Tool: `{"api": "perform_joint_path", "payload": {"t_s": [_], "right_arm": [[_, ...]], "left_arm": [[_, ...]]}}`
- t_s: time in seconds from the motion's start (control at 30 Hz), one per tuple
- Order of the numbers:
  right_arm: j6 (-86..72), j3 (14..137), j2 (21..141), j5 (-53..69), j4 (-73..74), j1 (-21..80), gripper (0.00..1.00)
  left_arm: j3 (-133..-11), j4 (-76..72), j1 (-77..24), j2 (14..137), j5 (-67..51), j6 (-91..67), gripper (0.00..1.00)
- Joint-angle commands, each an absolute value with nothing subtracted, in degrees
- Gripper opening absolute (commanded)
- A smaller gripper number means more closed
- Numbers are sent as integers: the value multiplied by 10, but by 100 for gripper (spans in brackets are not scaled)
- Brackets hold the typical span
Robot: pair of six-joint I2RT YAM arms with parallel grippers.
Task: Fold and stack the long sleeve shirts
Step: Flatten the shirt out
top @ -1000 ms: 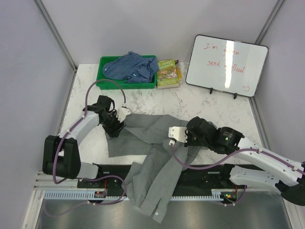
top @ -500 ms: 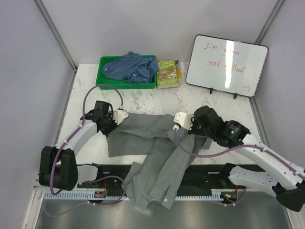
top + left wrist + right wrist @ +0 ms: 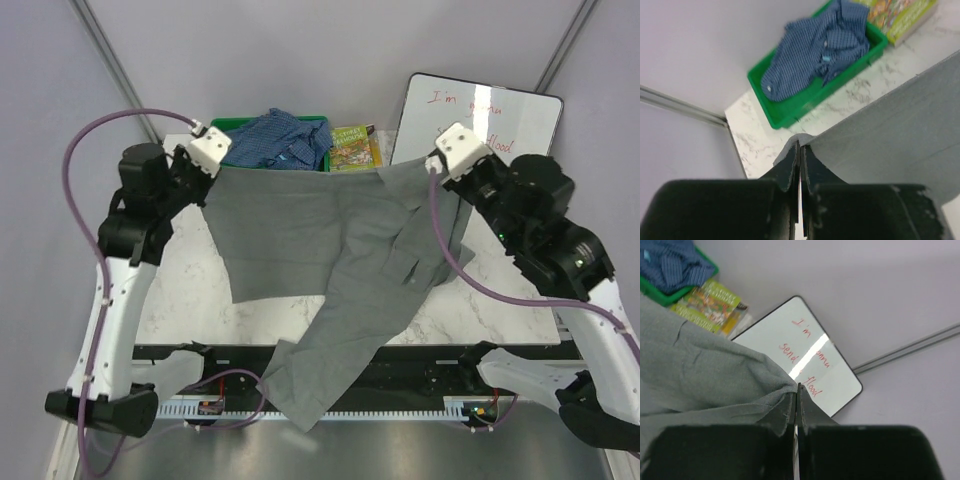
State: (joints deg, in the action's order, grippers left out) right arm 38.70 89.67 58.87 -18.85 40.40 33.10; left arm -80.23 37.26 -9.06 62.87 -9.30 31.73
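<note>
Fig., top, L-wrist & R-wrist views, items by size.

(a) Marble table [image 3: 180, 290]: white, grey-veined, bare at L and R edges. Arm bases at near edge.

(b) Grey shirt [image 3: 300, 230]: task item no. 1. Held in the air by its top edge, spread as a sheet between both grippers, in front of the bin and book. Lower part drapes over table centre. One long part trails down-L over the near edge and past the base rail. R side bunched and creased under the R gripper. Plain cloth in the wrist views [image 3: 900, 135] [image 3: 700, 375].

(c) L arm [image 3: 110, 300], R arm [image 3: 560, 250]: both raised, wrists high, well apart.

(d) Whiteboard [image 3: 500, 105]: propped at far R, red handwriting, partly hidden by the R arm.

(e) Green bin [image 3: 805, 100]: far L-centre of table, just beside the book.

(f) Blue check shirt [image 3: 275, 140]: task item no. 2. Crumpled in the bin, unfolded, spilling over its rim.

(g) Book [image 3: 352, 145]: flat, colourful cover, btw. bin and whiteboard.

(h) L gripper [image 3: 800, 150]: jaws pinched tight on the shirt's L top corner.

(i) R gripper [image 3: 798, 390]: jaws pressed together on a fold at the shirt's R top edge.
</note>
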Motion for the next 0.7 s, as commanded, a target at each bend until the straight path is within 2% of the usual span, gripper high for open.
{"api": "perform_joint_path", "payload": {"t_s": [0.0,0.07,0.23,0.27,0.37,0.53,0.67], "right_arm": [[359,1004,563,-216,430,329,0],[352,1040,546,-203,453,329,0],[306,1226,533,-130,525,324,0],[292,1280,533,-121,541,319,0],[285,1338,525,-40,565,276,0],[323,1296,453,64,527,147,0],[380,1203,429,58,493,73,0]], "left_arm": [[-840,417,-87,539,-120,284,2],[-845,418,-87,479,-123,281,2],[-900,424,-87,383,-137,261,2],[-910,426,-87,363,-139,255,2],[-948,436,-87,326,-140,249,2],[-1024,446,-87,323,-54,251,2],[-1006,451,-87,336,-16,281,2]]}}
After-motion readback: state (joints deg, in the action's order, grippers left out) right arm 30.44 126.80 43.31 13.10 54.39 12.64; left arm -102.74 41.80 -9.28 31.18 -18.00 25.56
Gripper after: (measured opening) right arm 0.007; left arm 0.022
